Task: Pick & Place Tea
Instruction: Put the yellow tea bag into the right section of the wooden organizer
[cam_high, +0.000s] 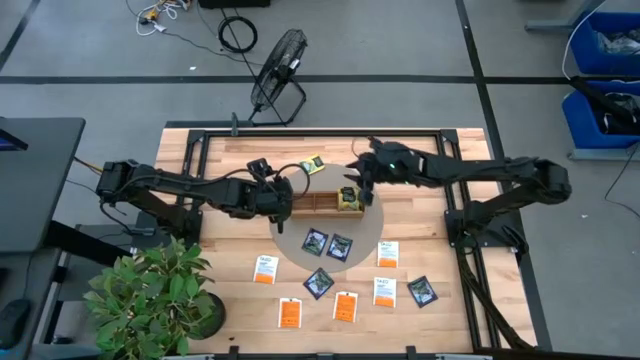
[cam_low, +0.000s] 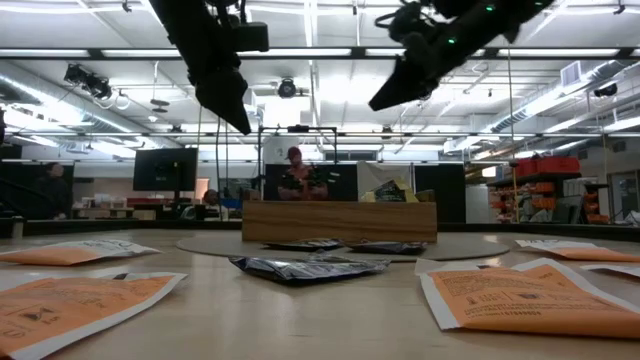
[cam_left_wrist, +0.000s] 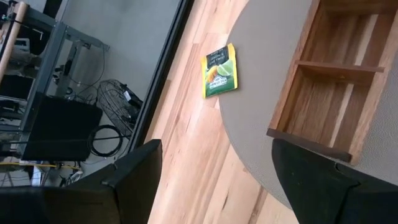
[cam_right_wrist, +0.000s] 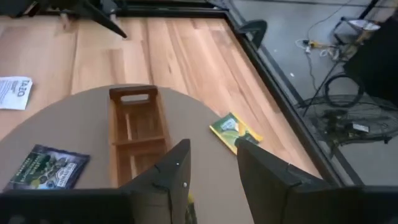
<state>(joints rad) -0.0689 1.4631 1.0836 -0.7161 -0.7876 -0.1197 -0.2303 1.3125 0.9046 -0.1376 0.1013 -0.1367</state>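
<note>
i'm seeing the left gripper hovering over the left end of the wooden tray, fingers standing wide apart, gripping nothing. the right gripper is hanging over the tray's right end, fingers partly parted; can't tell if it's gripping anything. yellow-green tea packets are sitting in the tray's right end below it. one yellow-green packet is lying at the round mat's edge behind the tray. dark, white and orange packets are lying spread on the bench in front.
</note>
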